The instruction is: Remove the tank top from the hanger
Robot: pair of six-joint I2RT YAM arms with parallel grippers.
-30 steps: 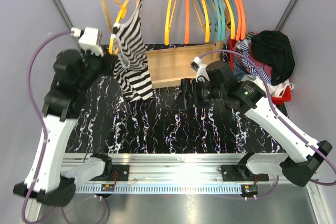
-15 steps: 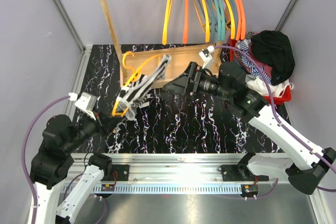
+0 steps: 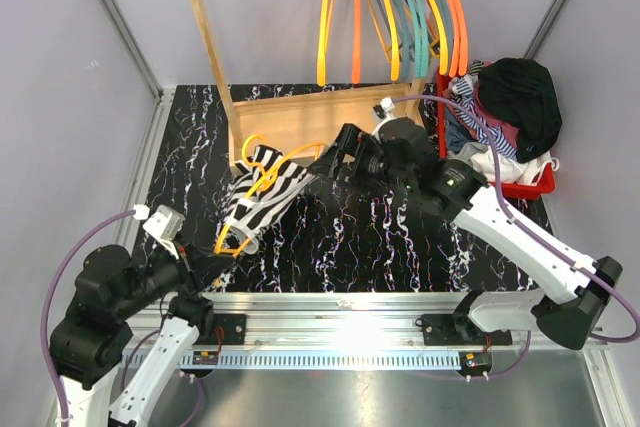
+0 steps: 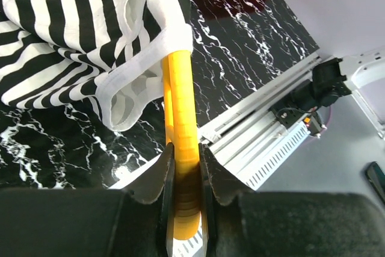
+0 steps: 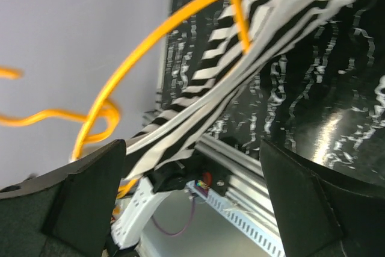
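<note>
A black-and-white striped tank top [image 3: 268,187] hangs on a yellow hanger [image 3: 232,240], held slanted over the dark marbled table. My left gripper [image 3: 207,263] is shut on the hanger's lower end. In the left wrist view the yellow bar [image 4: 180,100] runs up from between the fingers [image 4: 150,179] into the tank top [image 4: 66,28]. My right gripper [image 3: 326,165] stands open just right of the top's upper end. In the right wrist view the striped cloth [image 5: 240,82] and the hanger's curve [image 5: 174,25] lie ahead of the wide-open gripper [image 5: 192,203], untouched.
A wooden rack [image 3: 205,37] stands at the back with several orange and teal hangers [image 3: 400,7] on its rail. A red basket [image 3: 535,182] piled with clothes sits at the right. An aluminium rail [image 3: 340,327] runs along the near edge.
My left arm has pulled the hanger and tank top off the rack, down toward the near left. My right gripper is now beside the top's upper end.
</note>
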